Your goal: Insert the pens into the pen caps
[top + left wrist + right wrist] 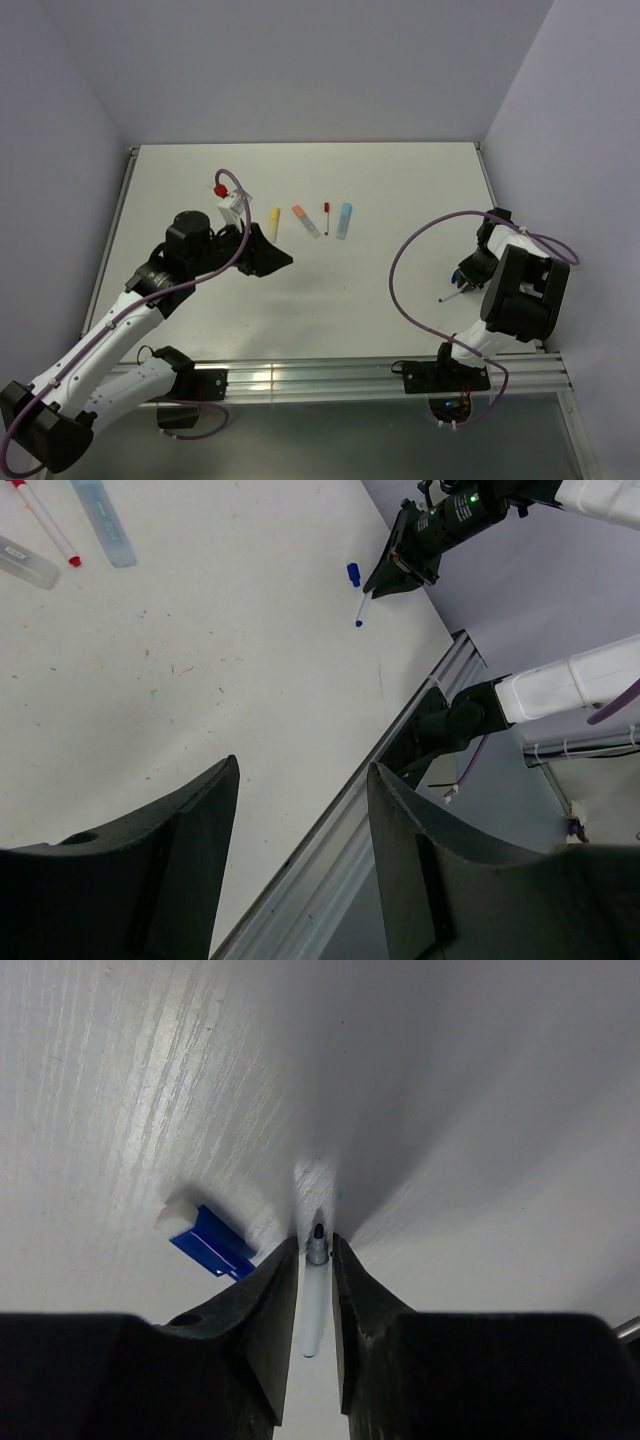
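Over the white table [380, 190], right end effector [316, 1245] pinches thin pen [314, 1305], left one [302, 770] open.

My left arm [110, 330] stretches from seven o'clock up toward one, and my left gripper [268, 256] points to four o'clock, jaws standing apart and empty. My right arm [520, 290] folds tight at four o'clock. My right gripper [462, 280] dips toward eight o'clock, jaws drawn narrow, grip uncertain.
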`<action>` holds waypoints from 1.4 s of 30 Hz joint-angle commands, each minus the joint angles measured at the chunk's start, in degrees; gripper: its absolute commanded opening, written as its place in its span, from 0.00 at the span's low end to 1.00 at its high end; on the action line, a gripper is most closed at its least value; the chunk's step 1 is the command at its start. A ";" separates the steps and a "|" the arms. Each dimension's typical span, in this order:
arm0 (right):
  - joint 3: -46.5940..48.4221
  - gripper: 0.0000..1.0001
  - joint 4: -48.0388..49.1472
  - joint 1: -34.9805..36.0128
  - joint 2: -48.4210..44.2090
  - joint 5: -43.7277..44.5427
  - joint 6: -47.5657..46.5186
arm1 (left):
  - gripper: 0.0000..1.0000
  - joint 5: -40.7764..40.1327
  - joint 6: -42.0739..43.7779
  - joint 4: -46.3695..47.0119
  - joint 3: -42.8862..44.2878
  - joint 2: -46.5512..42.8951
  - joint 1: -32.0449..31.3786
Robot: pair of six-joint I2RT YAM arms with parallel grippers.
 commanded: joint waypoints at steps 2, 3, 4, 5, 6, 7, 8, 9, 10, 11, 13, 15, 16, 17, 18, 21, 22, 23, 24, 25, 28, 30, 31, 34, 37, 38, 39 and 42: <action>0.23 0.26 1.64 -0.22 2.07 1.01 0.66 | 0.59 1.21 -0.62 2.42 -0.25 -0.13 0.26; 0.14 0.26 1.81 -0.31 2.16 1.19 0.75 | 0.59 1.04 -0.54 2.33 -0.16 -0.14 0.26; 0.23 0.26 1.99 -0.22 2.42 1.01 0.75 | 0.59 0.95 -0.54 2.33 -0.33 -0.22 0.26; 0.14 0.24 2.08 -0.22 2.59 1.01 0.75 | 0.59 0.86 -0.54 2.33 -0.33 -0.05 0.26; 0.31 0.24 2.08 -0.22 2.68 1.01 0.84 | 0.59 0.95 -0.54 2.33 -0.25 -0.05 0.26; 0.23 0.24 2.25 -0.22 2.86 1.10 0.84 | 0.59 0.95 -0.54 2.33 -0.25 0.04 0.26; 0.14 0.21 2.51 -0.13 2.86 1.10 0.84 | 0.59 1.03 -0.54 2.33 -0.25 0.21 0.26; 0.14 0.18 2.60 -0.05 2.86 1.19 0.84 | 0.59 1.04 -0.54 2.42 -0.25 0.22 0.26; 0.14 0.16 2.60 0.04 2.77 1.27 0.84 | 0.59 1.04 -0.54 2.33 -0.33 0.48 0.35; 0.23 0.14 2.78 0.22 2.77 1.36 0.84 | 0.59 1.04 -0.54 2.42 -0.25 0.48 0.26; 0.23 0.10 2.78 0.57 2.77 1.28 1.01 | 0.59 1.12 -0.62 2.51 -0.25 0.83 0.26; 0.23 0.06 2.87 1.45 2.07 1.36 1.19 | 0.59 1.21 -0.71 2.59 -0.25 1.01 0.26; 0.23 0.04 2.87 1.80 1.90 1.36 1.45 | 0.59 1.30 -0.71 2.59 -0.33 1.35 0.26; 0.23 0.04 3.04 2.06 1.63 1.19 1.37 | 0.59 1.47 -0.89 2.68 -0.33 1.36 0.35; 0.14 0.03 3.04 2.33 1.02 1.01 1.45 | 0.59 1.56 -0.80 2.77 -0.33 1.45 0.35; 0.14 0.00 3.31 3.47 -0.30 -0.13 1.45 | 0.58 0.87 -0.54 2.59 -0.33 1.89 0.26; 0.14 0.00 3.22 3.91 -0.74 0.22 1.54 | 0.58 0.60 -0.36 2.25 -0.25 1.89 0.26; 0.14 0.00 2.70 4.26 -1.44 0.31 1.71 | 0.57 0.42 -0.01 2.07 -0.16 1.80 0.35; -0.12 0.00 2.61 4.52 -3.10 0.22 1.89 | 0.57 0.42 0.25 2.41 -0.25 1.62 0.35; -0.47 0.00 2.60 4.70 -4.51 0.22 2.15 | 0.57 0.77 0.34 2.85 -0.68 1.45 0.35; -1.27 0.00 2.17 5.31 -10.29 -0.83 2.33 | 0.58 2.26 -0.01 3.82 -2.09 0.92 0.35; -1.62 0.00 2.51 5.93 -13.38 -3.99 2.33 | 0.58 3.14 -0.53 5.23 -2.18 0.92 0.26; -1.53 0.00 2.78 7.15 -15.92 -5.30 2.16 | 0.58 4.28 -0.71 5.75 -2.18 1.35 0.26; 0.48 0.00 2.69 10.40 -18.66 -8.30 1.81 | 0.58 6.13 -1.59 8.04 -1.74 2.76 0.35; 3.21 0.00 3.83 16.64 -21.92 -11.37 2.94 | 0.58 10.08 -3.52 12.16 -1.30 5.04 0.35; 4.78 0.00 4.36 18.22 -23.40 -12.43 3.38 | 0.58 12.18 -5.09 13.65 -1.30 5.75 0.35; 5.84 0.00 4.88 21.37 -24.03 -13.83 4.00 | 0.60 12.72 -5.98 17.24 -1.04 6.97 0.35; 10.24 0.00 6.90 27.87 -25.79 -16.12 5.66 | 0.63 14.47 -10.37 24.09 -0.69 9.08 0.26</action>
